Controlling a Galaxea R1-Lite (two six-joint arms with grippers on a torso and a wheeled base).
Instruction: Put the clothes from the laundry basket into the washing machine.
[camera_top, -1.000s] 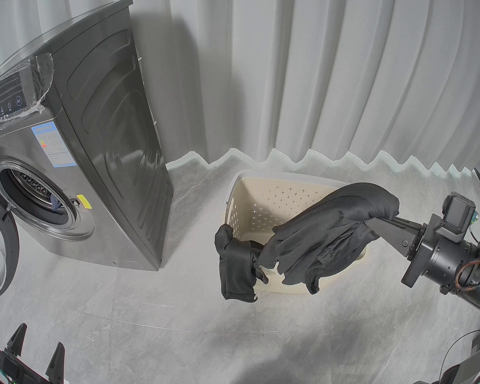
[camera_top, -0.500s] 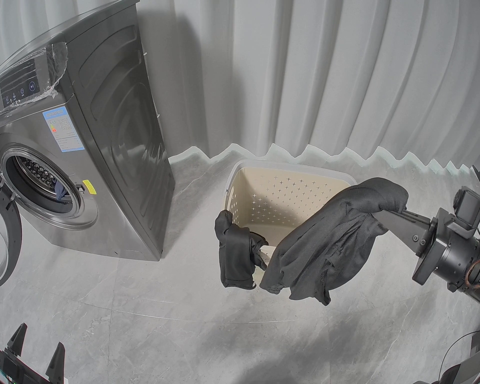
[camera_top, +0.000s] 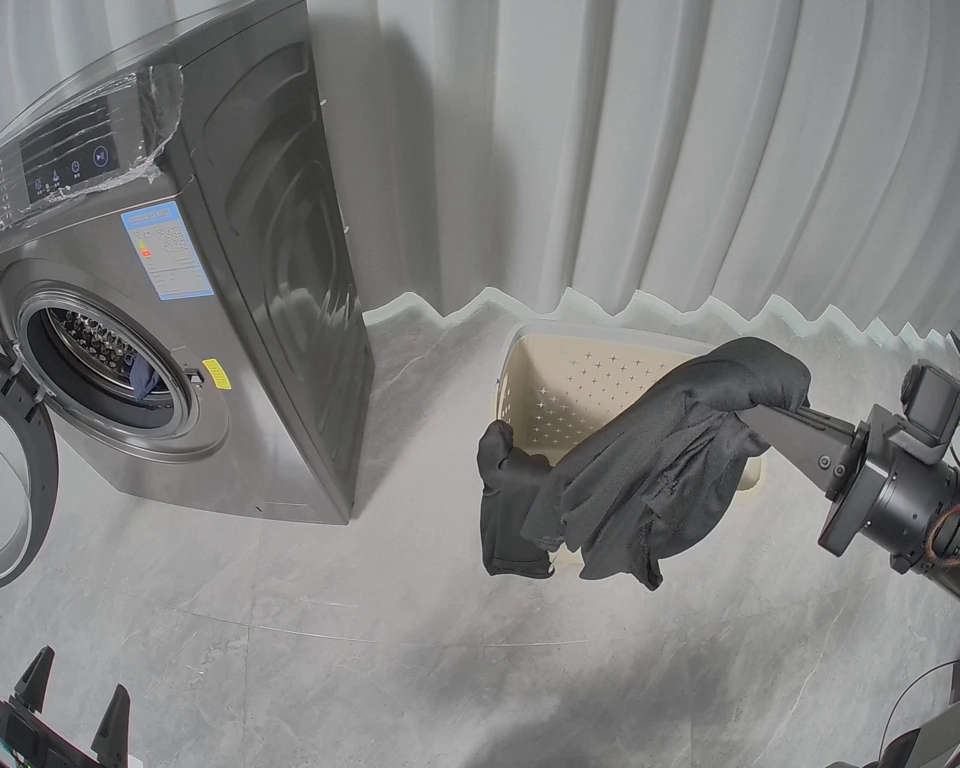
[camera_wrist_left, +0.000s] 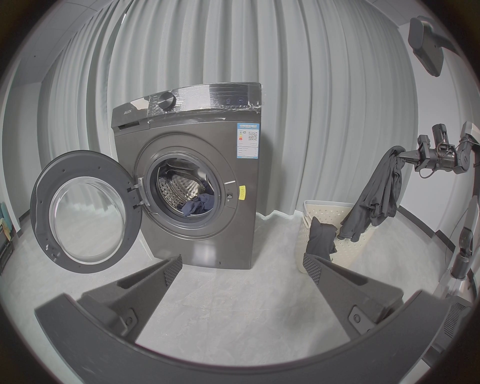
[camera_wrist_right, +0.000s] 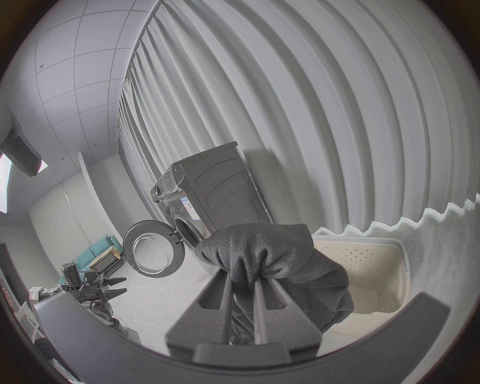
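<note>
Two fingers of the right gripper (camera_wrist_right: 244, 287) are clamped together on a fold of a dark garment (camera_top: 660, 470), which hangs in a long drape over the near side of the basket (camera_top: 600, 380), well clear of the floor (camera_top: 400, 640). A second garment (camera_top: 510, 510) lies over the basket's near rim; the hanging hem overlaps it in the head view, and contact cannot be confirmed. The left gripper (camera_wrist_left: 240, 264) is low and well apart from the load, fingers spread with nothing between them. The washer (camera_top: 270, 250) stands to the left with its door (camera_wrist_left: 85, 212) swung open and a blue cloth (camera_wrist_left: 197, 204) already in the drum (camera_wrist_left: 182, 187). Likely faults: the hem may snag the second garment and drag it off the rim; the single-fold hold may slip during transfer; the trailing drape may catch on the door or the drum lip if carried too low. Compared with a second ago, the head camera has turned, so washer and basket sit further right and more of the drum opening shows; the hold on the garment is unchanged.
</note>
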